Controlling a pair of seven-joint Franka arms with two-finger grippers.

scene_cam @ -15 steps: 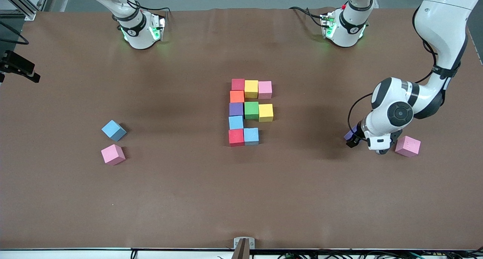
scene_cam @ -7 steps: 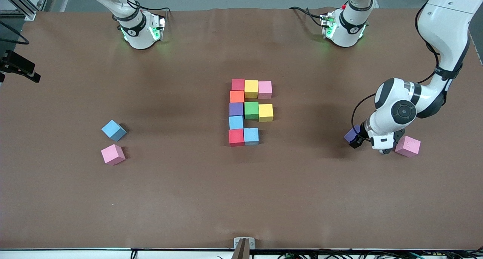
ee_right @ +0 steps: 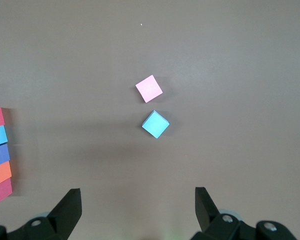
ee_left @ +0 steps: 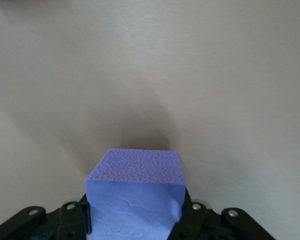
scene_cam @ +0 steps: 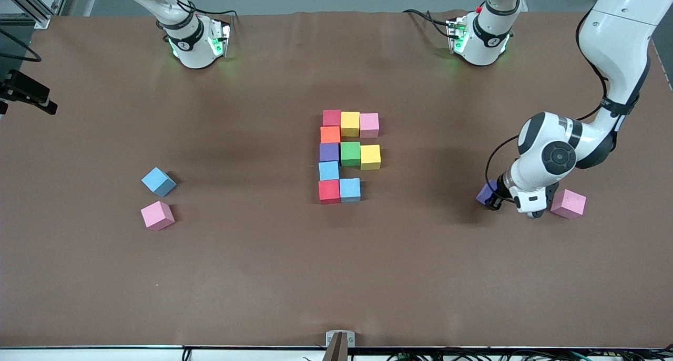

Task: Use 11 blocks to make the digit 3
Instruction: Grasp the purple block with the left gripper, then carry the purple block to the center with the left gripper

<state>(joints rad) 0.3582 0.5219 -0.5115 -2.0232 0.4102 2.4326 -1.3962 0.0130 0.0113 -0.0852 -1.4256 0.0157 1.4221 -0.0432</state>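
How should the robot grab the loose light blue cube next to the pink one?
From straight above, pinching two opposite flat sides of the small matte light blue cube. It sits turned cornerwise, so the end effector should twist to match; the pink cube stands apart.

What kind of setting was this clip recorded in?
Most likely a robotics lab workbench: two arm bases bolted along a brown-covered table, loose cables by the left arm's base, and coloured foam blocks as practice pieces.
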